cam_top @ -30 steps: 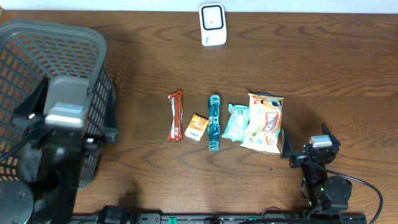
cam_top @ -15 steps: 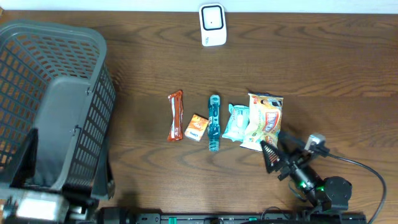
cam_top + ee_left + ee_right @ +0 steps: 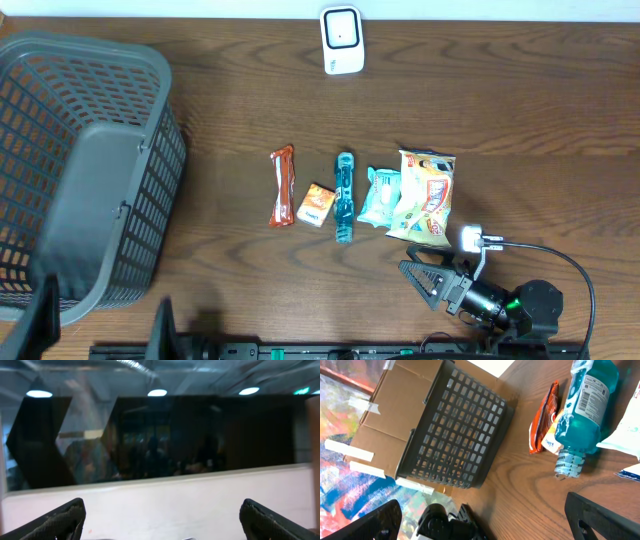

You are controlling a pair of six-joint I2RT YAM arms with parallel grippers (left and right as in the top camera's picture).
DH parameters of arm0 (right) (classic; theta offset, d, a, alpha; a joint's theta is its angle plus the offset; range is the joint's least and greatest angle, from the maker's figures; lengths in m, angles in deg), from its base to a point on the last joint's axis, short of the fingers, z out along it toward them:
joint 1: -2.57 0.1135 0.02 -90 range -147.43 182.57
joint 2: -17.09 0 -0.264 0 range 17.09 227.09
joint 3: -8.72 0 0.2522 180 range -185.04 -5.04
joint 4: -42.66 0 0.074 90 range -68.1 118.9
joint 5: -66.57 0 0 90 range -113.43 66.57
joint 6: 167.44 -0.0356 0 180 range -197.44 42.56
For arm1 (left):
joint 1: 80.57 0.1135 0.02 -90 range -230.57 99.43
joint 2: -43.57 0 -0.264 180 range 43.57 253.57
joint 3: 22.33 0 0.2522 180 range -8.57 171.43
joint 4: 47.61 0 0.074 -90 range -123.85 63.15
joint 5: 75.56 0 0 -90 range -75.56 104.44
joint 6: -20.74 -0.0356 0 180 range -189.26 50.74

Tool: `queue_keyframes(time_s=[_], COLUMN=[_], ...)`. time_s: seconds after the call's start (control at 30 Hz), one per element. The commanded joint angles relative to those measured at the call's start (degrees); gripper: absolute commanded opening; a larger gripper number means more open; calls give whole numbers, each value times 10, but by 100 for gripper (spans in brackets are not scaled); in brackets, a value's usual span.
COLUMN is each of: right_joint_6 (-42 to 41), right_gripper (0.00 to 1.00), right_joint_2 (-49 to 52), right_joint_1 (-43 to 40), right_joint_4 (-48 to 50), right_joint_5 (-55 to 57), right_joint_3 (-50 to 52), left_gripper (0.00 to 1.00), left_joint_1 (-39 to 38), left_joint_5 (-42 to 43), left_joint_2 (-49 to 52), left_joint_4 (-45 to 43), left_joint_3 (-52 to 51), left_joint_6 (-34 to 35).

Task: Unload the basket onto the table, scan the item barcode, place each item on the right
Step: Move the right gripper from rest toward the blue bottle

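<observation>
So the right gripper [image 3: 418, 283] sits near the bottle [image 3: 344, 197], jaws wide apart, holding nothing; left gripper [image 3: 162, 515] well left of it, also gaping; scanner [image 3: 341, 40] beyond it.

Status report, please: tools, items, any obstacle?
Left tool open, empty. Right tool open, near snack bag. Barcode scanner at far edge. Nothing blocks.

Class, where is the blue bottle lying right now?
Overhead view: the blue bottle lies mid-table, between the small orange box and the pale blue packet.
</observation>
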Motion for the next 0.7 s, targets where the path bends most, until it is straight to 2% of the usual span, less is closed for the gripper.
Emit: queue_keyframes(time_s=[0.0,0.2,0.3,0.43,0.5,0.57,0.6,0.67], right_joint_6=[-4,9,72,190,227,246,248,241], right_gripper=[99,98,99,99,99,99,99,99], right_joint_2=[7,70,132,233,296,375,436,502], right_joint_1=[4,4,4,16,39,89,143,210], right_joint_4=[0,3,-50,-198,-263,-310,-320,-316], right_joint_5=[14,56,96,220,301,390,447,505], right_joint_3=[1,-9,-71,-226,-322,-424,-483,-527], left_gripper=[98,98,98,98,98,98,99,98], left_joint_1=[-26,-46,-46,-46,-46,-46,-46,-46], left_joint_5=[7,7,7,7,7,7,7,6], left_joint_2=[-45,-81,-81,-81,-81,-81,-80,-80], left_joint_4=[4,14,15,15,12,6,4,5], left_joint_3=[-2,-1,-3,-2,-3,-2,-3,-3], left_joint_6=[12,10,5,3,-31,-84,-116,-129])
